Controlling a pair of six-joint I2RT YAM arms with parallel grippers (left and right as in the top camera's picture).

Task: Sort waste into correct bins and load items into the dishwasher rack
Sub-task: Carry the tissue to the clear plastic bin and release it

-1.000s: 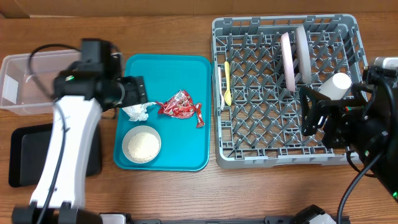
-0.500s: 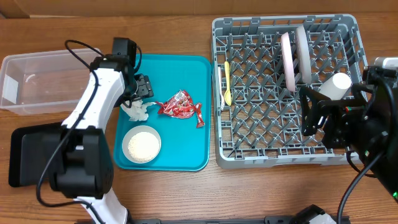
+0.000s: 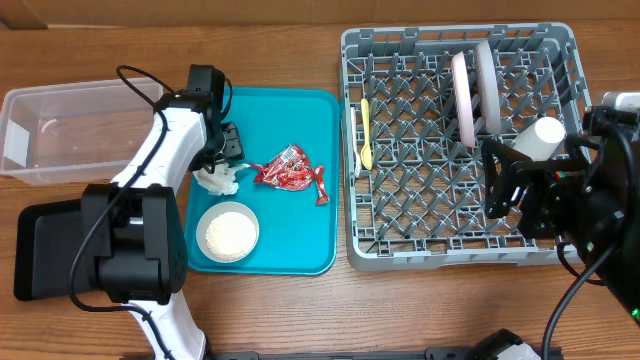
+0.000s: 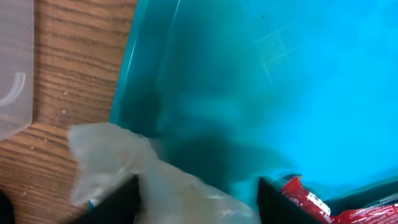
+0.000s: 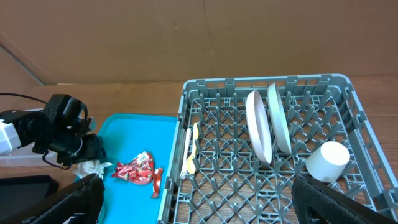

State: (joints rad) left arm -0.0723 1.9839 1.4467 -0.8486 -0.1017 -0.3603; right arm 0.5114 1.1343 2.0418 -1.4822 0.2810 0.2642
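Observation:
A crumpled white napkin [image 3: 217,181] lies at the teal tray's left edge, with red wrappers [image 3: 290,172] beside it. My left gripper [image 3: 224,163] is open and low over the napkin [image 4: 168,186], one finger on each side of it. A pale bowl [image 3: 228,232] of white grains sits on the tray. The grey rack [image 3: 455,258] holds two upright plates [image 3: 462,95], a white cup [image 3: 540,135] and yellow and white cutlery [image 3: 366,135]. My right gripper [image 3: 510,185] is open and empty above the rack's right side.
The teal tray [image 3: 300,235] lies between the bins and the rack. The clear tub [image 3: 60,130] stands at the far left, and the black tray [image 3: 40,250] in front of it. The left arm's cable loops over the tub's right end.
My left arm has swung round, and its gripper has come down at the tray's left edge around the napkin. The right arm has not moved.

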